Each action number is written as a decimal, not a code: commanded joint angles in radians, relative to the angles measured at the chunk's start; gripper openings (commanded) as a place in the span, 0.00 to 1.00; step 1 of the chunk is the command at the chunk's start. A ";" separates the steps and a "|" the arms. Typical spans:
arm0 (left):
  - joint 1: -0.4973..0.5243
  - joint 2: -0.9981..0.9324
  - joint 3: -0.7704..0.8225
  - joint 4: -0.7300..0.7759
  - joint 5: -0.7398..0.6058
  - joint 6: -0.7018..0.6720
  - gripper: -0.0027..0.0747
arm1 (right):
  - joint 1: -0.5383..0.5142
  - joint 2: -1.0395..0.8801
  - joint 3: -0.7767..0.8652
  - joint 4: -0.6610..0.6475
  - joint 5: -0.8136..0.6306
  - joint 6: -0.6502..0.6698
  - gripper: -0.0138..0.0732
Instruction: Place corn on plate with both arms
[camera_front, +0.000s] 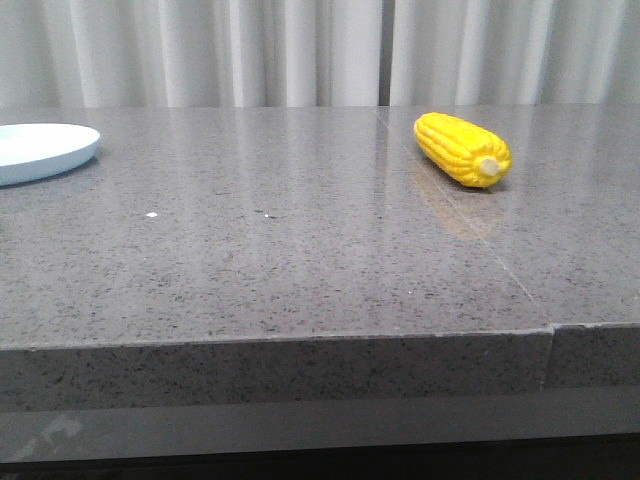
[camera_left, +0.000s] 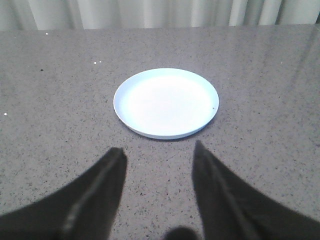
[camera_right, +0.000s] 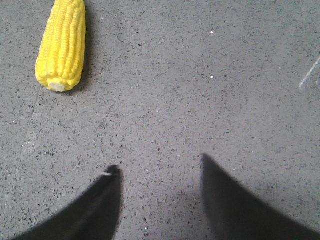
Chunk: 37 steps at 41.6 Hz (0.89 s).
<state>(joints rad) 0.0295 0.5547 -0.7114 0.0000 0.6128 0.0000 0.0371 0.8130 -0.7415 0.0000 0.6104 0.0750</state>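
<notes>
Across the tabletop (camera_front: 300, 250) runs a grey speckled stone surface, polished enough to reflect the pale pleated curtain (camera_front: 320, 50) that hangs along the far edge. A thin seam crosses the slab on the right-hand side, running from the far edge to the near edge, where it shows as a joint in the thick front face. A few small white flecks lie on the stone toward the left.

The plate (camera_front: 40, 150) sits at the left edge of the tabletop, toward the far side, cut off by the front view; the left wrist view shows it whole, round, shallow and bare. The corn (camera_front: 462, 150) lies on its side on the right half of the tabletop, toward the far edge, just right of the seam, its pale stub end turned toward the near edge. Corn and plate are well apart.

The left hand (camera_left: 159, 152) hovers above bare stone short of the plate, its fingers spread and holding nothing. The right hand (camera_right: 159, 167) is likewise released, fingers apart over bare stone, with the corn lying off to one side and clear of both fingers.
</notes>
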 joint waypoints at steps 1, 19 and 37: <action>-0.001 0.025 -0.027 0.000 -0.052 0.000 0.71 | -0.004 -0.002 -0.034 -0.019 -0.053 -0.010 0.83; -0.001 0.255 -0.174 0.047 0.141 0.000 0.74 | -0.004 -0.002 -0.034 -0.019 -0.053 -0.010 0.83; 0.104 0.652 -0.459 -0.050 0.217 0.093 0.74 | -0.004 -0.002 -0.034 -0.019 -0.053 -0.010 0.83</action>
<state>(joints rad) 0.0881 1.1542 -1.0919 0.0220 0.8870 0.0421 0.0371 0.8130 -0.7415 0.0000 0.6146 0.0712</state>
